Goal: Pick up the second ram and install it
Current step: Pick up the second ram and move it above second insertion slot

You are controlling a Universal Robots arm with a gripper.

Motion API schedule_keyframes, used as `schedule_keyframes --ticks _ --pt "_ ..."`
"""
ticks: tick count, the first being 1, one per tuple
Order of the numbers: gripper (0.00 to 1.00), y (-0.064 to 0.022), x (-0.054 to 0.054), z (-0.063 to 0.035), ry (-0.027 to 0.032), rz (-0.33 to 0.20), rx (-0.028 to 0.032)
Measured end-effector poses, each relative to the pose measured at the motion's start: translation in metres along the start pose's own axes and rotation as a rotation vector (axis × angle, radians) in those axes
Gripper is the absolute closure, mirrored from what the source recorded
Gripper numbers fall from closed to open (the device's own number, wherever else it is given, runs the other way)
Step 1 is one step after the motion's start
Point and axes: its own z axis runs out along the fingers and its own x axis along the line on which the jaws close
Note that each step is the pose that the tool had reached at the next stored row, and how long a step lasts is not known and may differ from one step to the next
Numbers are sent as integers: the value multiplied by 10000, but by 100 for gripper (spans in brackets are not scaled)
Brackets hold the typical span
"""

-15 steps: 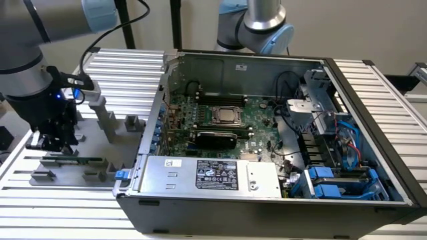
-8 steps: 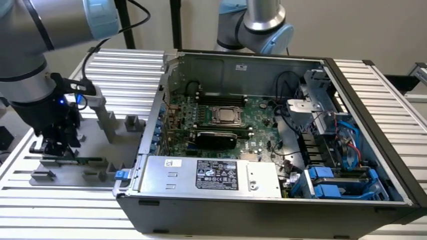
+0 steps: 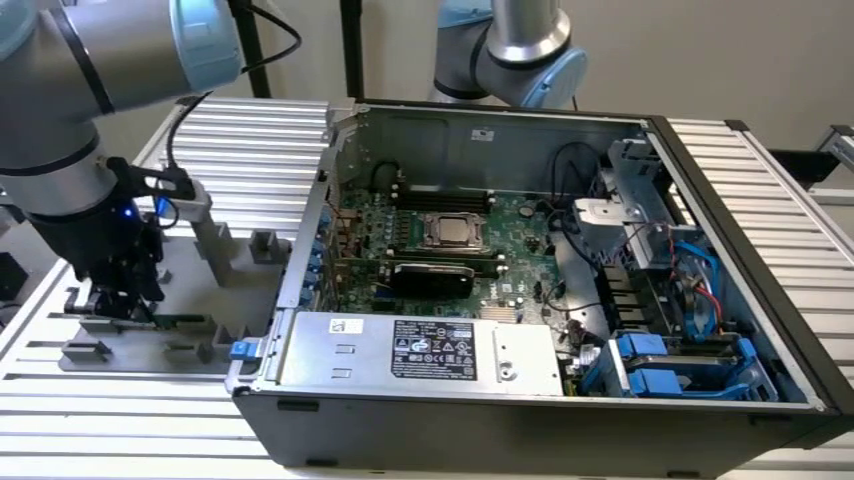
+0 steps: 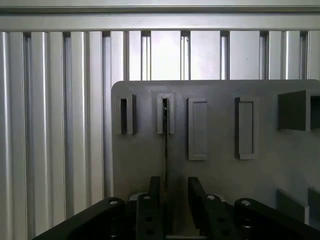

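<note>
Hand [image 4: 174, 182] low over the grey fixture plate [image 4: 140, 165], fingers [image 4: 155, 192] parted with a clear gap. It grips nothing.

The second ram [image 4: 165, 140] stands on edge in a slotted holder on that plate. In the wrist view it shows as a thin dark line running into the gap between the fingers. It lies much closer to one finger than the other; contact cannot be told.

Exterior view: hand [image 3: 118, 300] at the exterior view's left, down on the fixture plate [image 3: 200, 290], well apart from the open computer case [image 3: 534, 425].

Surface [image 3: 254, 130]: ribbed aluminium profile, silver, grooves running lengthwise. It carries both the plate and the case. The plate holds several raised rectangular holders [image 4: 198, 129].

Case: lid off, green motherboard [image 3: 521, 215] exposed, power supply [image 3: 427, 350] along the near wall, blue drive brackets [image 3: 654, 365] at the exterior view's right.

Room: plain beige wall [image 3: 707, 50] behind. A second arm [image 3: 514, 50] stands at the back. Black cables [image 3: 274, 45] hang near the working arm [image 3: 80, 70].
</note>
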Motion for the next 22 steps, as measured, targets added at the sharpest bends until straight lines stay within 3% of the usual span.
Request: schedule_keyframes --ticks 16,22 --pt "0 5 3 142 146 -261 41" --pt "0 5 2 148 148 -275 43"
